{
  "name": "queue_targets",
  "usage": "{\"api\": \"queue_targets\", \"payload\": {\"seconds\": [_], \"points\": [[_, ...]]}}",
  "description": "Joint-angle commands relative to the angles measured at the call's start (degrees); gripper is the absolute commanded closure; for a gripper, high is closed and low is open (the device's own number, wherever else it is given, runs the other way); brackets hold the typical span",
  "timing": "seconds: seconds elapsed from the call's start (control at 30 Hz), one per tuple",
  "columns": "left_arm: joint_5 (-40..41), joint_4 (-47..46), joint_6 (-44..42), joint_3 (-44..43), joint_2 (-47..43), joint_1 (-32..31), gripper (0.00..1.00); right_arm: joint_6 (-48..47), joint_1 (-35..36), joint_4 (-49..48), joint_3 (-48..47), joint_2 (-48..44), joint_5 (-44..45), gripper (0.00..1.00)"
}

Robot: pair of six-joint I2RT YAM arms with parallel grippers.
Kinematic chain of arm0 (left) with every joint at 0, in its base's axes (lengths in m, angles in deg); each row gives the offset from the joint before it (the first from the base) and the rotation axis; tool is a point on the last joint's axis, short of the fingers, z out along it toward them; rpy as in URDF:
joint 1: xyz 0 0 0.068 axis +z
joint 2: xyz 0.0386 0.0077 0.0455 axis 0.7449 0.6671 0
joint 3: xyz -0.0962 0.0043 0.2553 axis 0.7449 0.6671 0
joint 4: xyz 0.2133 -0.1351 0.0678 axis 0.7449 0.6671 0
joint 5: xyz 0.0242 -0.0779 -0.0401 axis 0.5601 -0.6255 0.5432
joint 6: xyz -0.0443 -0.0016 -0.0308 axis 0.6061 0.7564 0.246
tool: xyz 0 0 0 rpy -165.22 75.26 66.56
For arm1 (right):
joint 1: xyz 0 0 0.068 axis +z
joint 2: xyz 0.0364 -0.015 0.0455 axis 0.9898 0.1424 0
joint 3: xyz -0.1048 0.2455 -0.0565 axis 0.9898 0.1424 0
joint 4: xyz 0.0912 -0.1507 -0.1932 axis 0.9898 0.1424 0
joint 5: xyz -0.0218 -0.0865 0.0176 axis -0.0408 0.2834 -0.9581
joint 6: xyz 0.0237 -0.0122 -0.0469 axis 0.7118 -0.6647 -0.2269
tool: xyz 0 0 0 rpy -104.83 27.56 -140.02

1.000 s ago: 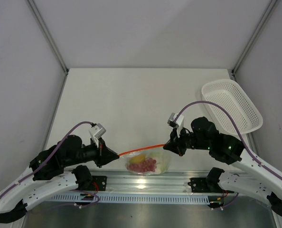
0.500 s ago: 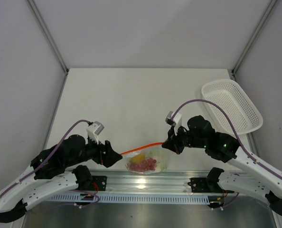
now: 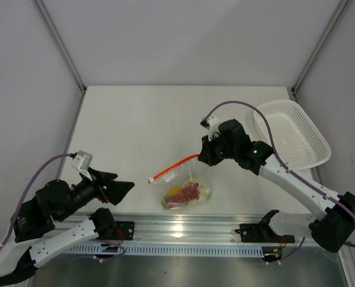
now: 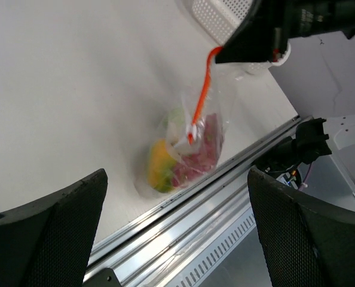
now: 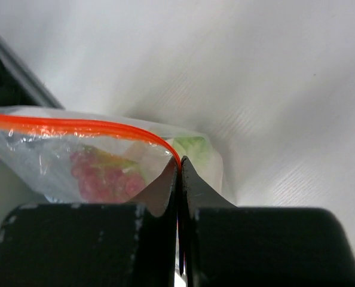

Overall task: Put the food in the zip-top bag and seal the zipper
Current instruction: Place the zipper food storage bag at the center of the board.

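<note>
Nearly done: left tool [image 3: 119, 184] spread, apart from bag [image 3: 196, 179]; food [image 3: 186, 192] inside bag, resting on worktop [image 3: 141, 119] near front edge; right tool [image 3: 204, 156] pinches zipper [image 3: 171, 169] at far end, raised. Zipper probably sealed, view unclear; only release seems left.

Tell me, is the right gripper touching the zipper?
Touching. The right wrist view shows the right gripper pinched shut on the zipper end.
</note>
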Motion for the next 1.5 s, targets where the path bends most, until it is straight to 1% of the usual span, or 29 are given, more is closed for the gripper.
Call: {"api": "queue_targets", "payload": {"seconds": [0.0,0.03,0.1,0.17,0.2,0.23,0.27,0.33,0.37,0.43,0.47,0.57,0.67,0.77,0.87,0.97,1.07,1.1,1.17,1.2,1.23,1.27,1.3,1.37,1.4,1.43,1.47], "points": [[-2.1,-3.5,-2.6,-0.1,-1.3,0.3,0.01,3.9,-6.2,-6.8,-5.1,4.8,-1.4,1.00],[-2.6,-3.5,-3.0,-0.3,-1.5,0.3,0.00,4.0,-7.1,-7.4,-6.9,8.1,-2.9,1.00],[-3.7,-3.8,-3.0,0.3,-1.3,0.3,0.01,4.3,-9.2,-8.7,-9.0,11.4,-3.0,1.00],[-5.0,-5.2,-3.2,0.8,-0.8,0.3,0.01,4.6,-10.7,-8.9,-13.1,17.3,-4.1,1.00],[-6.4,-5.9,-3.4,1.5,-0.6,0.3,0.01,5.5,-11.6,-8.5,-14.9,19.6,-4.1,1.00],[-7.1,-6.5,-4.0,2.1,-0.1,0.3,0.01,6.1,-13.3,-7.0,-19.0,21.9,-4.2,1.00],[-7.6,-7.4,-4.1,2.5,0.1,0.3,0.00,6.4,-14.1,-6.6,-20.8,26.3,-4.3,1.00],[-8.8,-8.0,-4.4,3.2,0.7,0.3,0.00,7.9,-16.2,-5.6,-24.3,30.5,-4.1,1.00],[-9.2,-8.3,-4.4,3.3,1.0,0.3,0.01,8.3,-17.0,-5.3,-27.3,34.5,-4.3,1.00],[-10.3,-8.8,-4.2,4.0,1.1,0.3,0.00,10.5,-18.6,-5.0,-29.9,38.1,-4.1,1.00],[-10.8,-9.0,-4.1,4.5,0.7,0.3,0.00,11.3,-20.3,-5.4,-31.8,41.5,-5.8,1.00],[-11.5,-8.8,-3.7,5.6,-0.5,0.3,0.01,14.6,-22.8,-7.1,-34.9,47.0,-7.4,1.00],[-11.1,-8.1,-3.6,6.2,-1.7,0.3,0.00,17.3,-23.8,-7.9,-37.5,51.6,-7.0,1.00],[-11.0,-8.4,-3.4,6.8,-1.8,0.3,0.00,18.3,-23.9,-8.7,-38.1,53.9,-5.5,1.00],[-11.6,-9.4,-3.4,7.2,-1.1,0.3,0.01,19.2,-24.1,-10.1,-36.6,55.9,-4.2,0.96],[-11.6,-10.0,-4.1,6.7,0.3,0.3,0.01,20.1,-24.0,-13.4,-33.0,56.5,-3.5,0.92],[-11.3,-10.3,-4.3,6.2,1.5,0.3,0.01,19.6,-23.7,-15.2,-31.0,56.4,-2.5,0.84],[-11.4,-10.3,-4.1,6.1,1.6,0.3,0.00,18.7,-23.5,-14.5,-31.0,56.3,-1.9,0.78],[-11.7,-10.4,-3.8,6.1,1.9,0.3,0.01,17.7,-23.1,-13.6,-31.4,55.3,0.2,0.68],[-11.7,-10.4,-3.6,6.1,1.9,0.3,0.00,17.0,-23.0,-13.2,-31.6,54.9,0.9,0.59],[-11.8,-10.4,-3.5,6.3,1.9,0.3,0.00,16.7,-22.9,-12.4,-31.7,54.3,1.5,0.52],[-11.8,-10.2,-3.0,6.4,1.7,0.3,0.01,16.5,-22.9,-11.9,-31.8,53.1,2.7,0.48],[-11.8,-10.1,-2.8,6.8,1.6,0.3,0.00,16.1,-22.9,-11.5,-31.8,52.4,3.5,0.41],[-11.8,-10.1,-2.3,7.3,1.0,0.3,0.01,15.0,-22.5,-9.8,-31.7,50.0,4.8,0.33],[-11.8,-10.1,-2.0,7.5,0.8,0.3,0.01,14.6,-22.4,-9.2,-31.5,49.2,6.4,0.04],[-11.8,-10.1,-1.9,7.6,0.5,0.3,0.01,13.8,-22.1,-8.7,-31.4,48.2,7.4,0.01],[-11.8,-10.0,-1.3,8.3,0.1,0.3,0.01,13.3,-21.7,-7.3,-30.9,45.9,8.4,0.00]]}}
